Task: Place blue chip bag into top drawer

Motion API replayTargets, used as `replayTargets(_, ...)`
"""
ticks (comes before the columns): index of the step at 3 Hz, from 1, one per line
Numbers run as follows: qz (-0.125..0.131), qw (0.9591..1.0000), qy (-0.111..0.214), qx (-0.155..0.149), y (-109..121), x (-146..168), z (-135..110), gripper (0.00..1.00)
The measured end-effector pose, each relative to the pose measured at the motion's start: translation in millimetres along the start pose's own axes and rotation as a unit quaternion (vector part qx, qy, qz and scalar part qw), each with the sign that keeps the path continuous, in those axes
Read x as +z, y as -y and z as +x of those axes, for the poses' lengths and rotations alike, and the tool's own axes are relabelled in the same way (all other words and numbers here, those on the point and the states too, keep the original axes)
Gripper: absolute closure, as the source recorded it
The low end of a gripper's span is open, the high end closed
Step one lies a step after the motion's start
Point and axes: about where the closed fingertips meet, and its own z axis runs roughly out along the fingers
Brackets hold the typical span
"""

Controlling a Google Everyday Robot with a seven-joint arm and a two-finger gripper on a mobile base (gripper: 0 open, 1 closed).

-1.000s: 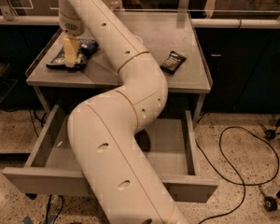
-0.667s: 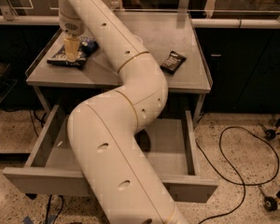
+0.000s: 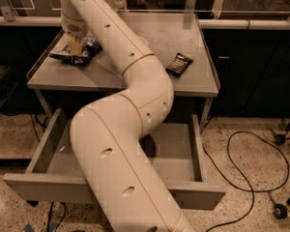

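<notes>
Since the wide, shallow grey metal top drawer [image 3: 43, 190] already stands open below the worktop [image 3: 179, 33], the hand [image 3: 74, 46] presses down onto the crinkly dark blue chip bag [image 3: 67, 57] at the worktop's far left corner, presumably to grasp it. Its grip is closing.

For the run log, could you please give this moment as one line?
gripper: over blue chip bag on table | top drawer: open, bag not inside

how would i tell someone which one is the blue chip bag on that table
On the grey table above the open drawer, look at the far left corner, where the pincer sits at a crinkly packet. That is the blue chip bag: dark blue foil with pale lettering, bigger than the black bar packet on the right.
</notes>
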Motion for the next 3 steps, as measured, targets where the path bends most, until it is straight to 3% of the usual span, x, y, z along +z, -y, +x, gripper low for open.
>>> replayTargets(1, 0.0, 1.0, 0.0, 0.0, 0.0, 0.0, 0.0, 1.0)
replayTargets(2, 0.011, 0.9999, 0.011, -0.001, 6.2, 4.2, -6.6, 1.0)
replayTargets(3, 0.041, 0.9991, 0.012, -0.005, 15.2, -17.5, -15.8, 1.0)
